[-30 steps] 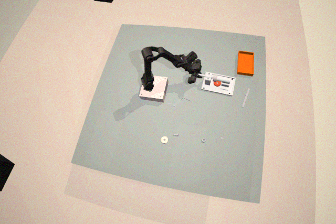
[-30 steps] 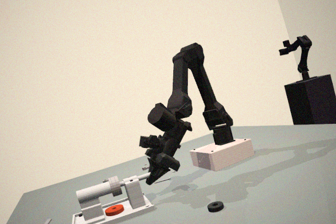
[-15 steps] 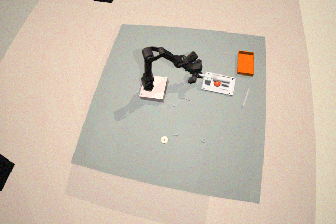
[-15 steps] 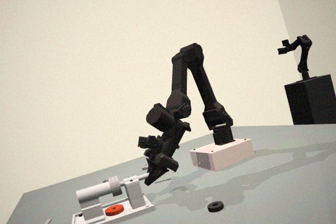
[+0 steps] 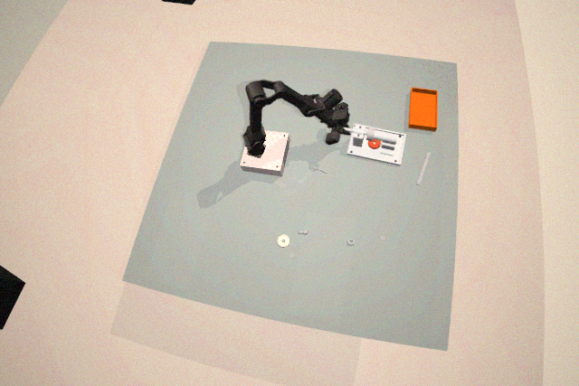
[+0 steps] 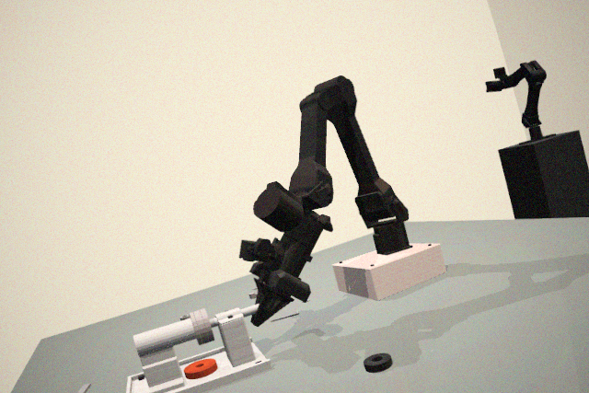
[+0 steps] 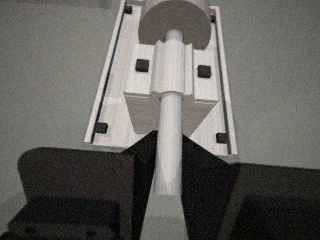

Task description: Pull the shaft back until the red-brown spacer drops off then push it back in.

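My gripper is shut on the pale shaft, just outside the near bearing block. The shaft runs through that block toward the thick pale cylinder of the housing. A wide grey-brown ring sits around the axis at the cylinder's near end. The orange-red spacer lies flat on the white base plate, below the shaft line between the two supports. The shaft's inner end is hidden.
An orange tray stands beyond the fixture. A pale bar lies beside it. A black ring lies on the table in the exterior view. A cream ring and several small parts lie farther off. The robot's base box stands behind.
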You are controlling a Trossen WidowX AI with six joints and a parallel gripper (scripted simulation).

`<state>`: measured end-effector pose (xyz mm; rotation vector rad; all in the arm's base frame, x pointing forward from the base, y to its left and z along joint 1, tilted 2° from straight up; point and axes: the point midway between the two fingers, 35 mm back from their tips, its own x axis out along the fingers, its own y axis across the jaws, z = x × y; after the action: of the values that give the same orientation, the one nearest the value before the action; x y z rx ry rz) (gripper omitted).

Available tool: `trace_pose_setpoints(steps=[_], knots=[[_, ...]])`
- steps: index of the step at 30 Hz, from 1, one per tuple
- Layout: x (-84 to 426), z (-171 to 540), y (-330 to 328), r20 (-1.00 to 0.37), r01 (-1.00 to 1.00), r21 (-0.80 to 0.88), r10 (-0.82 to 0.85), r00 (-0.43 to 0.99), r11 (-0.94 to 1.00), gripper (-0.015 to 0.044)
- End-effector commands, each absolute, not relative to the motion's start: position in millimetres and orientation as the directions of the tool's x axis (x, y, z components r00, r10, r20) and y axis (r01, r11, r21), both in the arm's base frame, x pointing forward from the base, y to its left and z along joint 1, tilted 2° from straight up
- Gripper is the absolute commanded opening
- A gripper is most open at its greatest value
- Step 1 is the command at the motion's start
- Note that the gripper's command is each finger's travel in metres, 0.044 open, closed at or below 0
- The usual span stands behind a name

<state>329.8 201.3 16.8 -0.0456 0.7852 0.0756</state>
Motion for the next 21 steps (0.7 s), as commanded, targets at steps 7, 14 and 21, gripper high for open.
trace_pose_setpoints(steps=[7, 14, 21], knots=[[334.5, 18.1, 202.2, -0.705, -0.085, -0.013, 0.052, 0.708, 0.996, 0.0], [336.5, 18.2, 202.3, -0.704, -0.085, -0.013, 0.052, 0.708, 0.996, 0.0], [338.5, 18.2, 202.5, -0.704, -0.085, -0.013, 0.052, 0.708, 0.996, 0.0]])
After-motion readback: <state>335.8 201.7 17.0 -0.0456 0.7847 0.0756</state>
